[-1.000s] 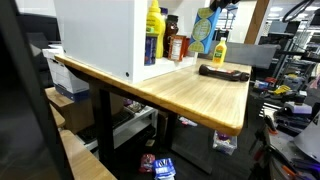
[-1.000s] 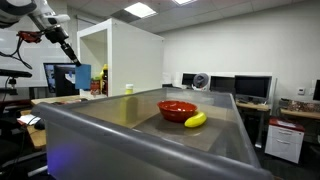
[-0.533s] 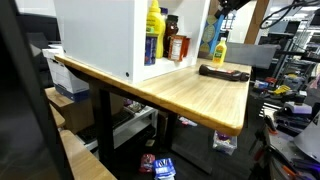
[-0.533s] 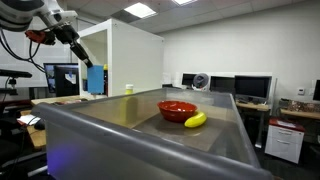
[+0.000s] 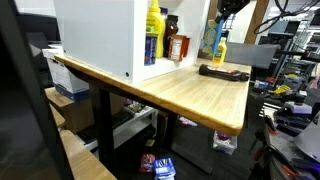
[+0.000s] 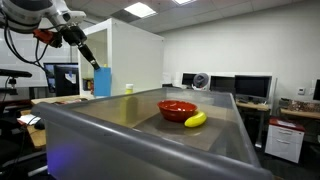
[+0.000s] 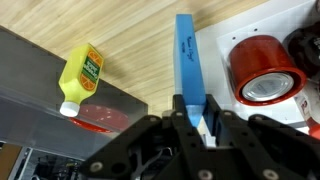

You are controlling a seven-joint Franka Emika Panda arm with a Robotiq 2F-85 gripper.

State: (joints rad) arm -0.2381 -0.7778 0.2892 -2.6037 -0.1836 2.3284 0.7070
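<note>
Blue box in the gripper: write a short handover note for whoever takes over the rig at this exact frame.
The gripper is shut on the blue box, clamping one end.
Where things are: the box hangs over the wooden table, right at the edge of the white cabinet. The yellow bottle is on the table to one side, and the red can is inside the cabinet on the other.
Done: the box is gripped and appears to be off the table.
Left: the box is not set down anywhere yet. The bottle and the cabinet wall are close by.
</note>
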